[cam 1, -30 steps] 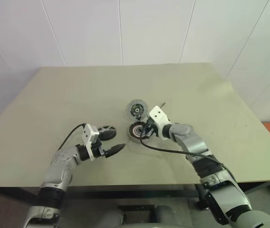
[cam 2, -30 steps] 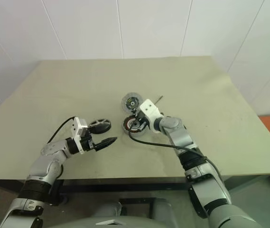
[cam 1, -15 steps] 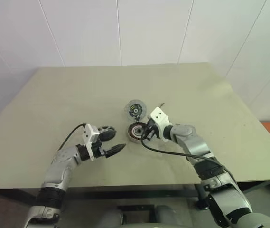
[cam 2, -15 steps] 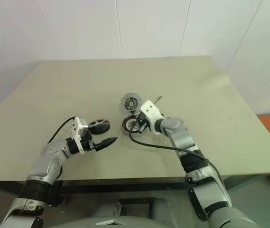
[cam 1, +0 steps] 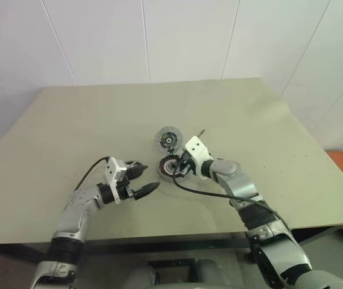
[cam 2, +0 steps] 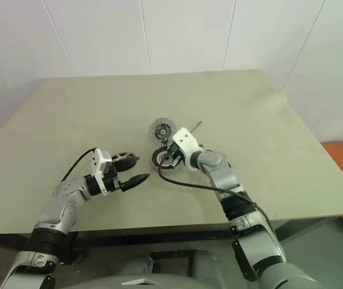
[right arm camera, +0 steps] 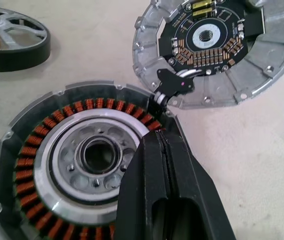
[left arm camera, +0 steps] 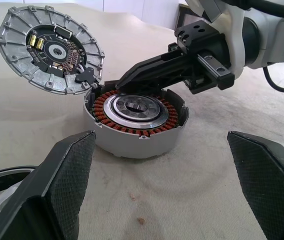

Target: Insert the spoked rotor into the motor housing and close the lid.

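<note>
1. I see the right gripper (right arm camera: 157,142) with its two black fingers pressed together and nothing between them. The tip sits over the copper winding ring at the edge of the motor housing (left arm camera: 132,142), close to the point where the lid joins. I cannot tell whether it touches.
2. The motor housing stands upright on the table (cam 1: 69,120), near the middle. Its top is open, with the orange-brown windings and pale centre hub exposed.
3. The lid (left arm camera: 49,47) is a ribbed silver disc with a dark circuit board on its face. It lies open just beyond the housing and meets the housing rim at a small black tab.
4. The spoked rotor (right arm camera: 12,35) is a dark-rimmed ring with silver spokes. It lies flat on the table, apart from the housing and just beside one finger of the left gripper (cam 1: 149,176). It is not yet in the housing.
5. The left gripper's jaws are spread wide and empty. It is held level and points at the housing from a short way off.
</note>
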`<state>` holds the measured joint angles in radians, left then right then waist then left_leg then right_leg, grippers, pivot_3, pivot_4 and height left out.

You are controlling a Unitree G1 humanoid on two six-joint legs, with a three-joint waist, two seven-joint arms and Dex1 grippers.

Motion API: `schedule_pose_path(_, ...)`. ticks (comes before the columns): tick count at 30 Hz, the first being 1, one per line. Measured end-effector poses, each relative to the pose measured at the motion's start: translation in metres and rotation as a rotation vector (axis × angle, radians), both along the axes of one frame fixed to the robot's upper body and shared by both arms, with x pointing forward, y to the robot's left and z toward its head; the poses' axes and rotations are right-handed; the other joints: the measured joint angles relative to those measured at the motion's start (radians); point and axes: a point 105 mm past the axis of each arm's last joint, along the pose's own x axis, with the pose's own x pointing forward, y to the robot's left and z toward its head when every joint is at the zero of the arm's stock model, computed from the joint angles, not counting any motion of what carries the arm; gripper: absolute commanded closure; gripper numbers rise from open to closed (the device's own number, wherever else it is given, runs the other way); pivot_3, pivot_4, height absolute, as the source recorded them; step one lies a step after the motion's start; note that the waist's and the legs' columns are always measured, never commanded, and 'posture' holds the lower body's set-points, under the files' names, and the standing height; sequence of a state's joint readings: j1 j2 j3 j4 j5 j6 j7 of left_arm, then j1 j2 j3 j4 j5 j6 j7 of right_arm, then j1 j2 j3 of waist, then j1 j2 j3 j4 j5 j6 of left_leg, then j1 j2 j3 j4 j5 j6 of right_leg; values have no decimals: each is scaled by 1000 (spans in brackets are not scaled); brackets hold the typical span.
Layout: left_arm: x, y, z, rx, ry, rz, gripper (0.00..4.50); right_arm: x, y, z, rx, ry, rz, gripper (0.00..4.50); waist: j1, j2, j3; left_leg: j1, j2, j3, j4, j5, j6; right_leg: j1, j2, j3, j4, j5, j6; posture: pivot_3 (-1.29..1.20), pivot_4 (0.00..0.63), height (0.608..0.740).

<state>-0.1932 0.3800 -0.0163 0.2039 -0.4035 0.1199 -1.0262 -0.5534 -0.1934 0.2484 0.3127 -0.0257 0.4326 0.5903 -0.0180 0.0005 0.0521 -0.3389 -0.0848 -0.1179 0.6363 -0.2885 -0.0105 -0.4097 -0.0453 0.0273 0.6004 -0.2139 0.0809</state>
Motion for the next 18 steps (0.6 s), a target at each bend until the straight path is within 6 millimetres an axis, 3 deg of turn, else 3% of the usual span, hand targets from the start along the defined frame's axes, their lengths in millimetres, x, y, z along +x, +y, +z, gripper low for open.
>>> schedule_pose_path(18,0,0,0,0,1,-1,0,19,-6,11,58,-102,-106,4474,5,0,0,-1,-2,0,0,0,0,0,-1,0,-1,0,0,0,0,740)
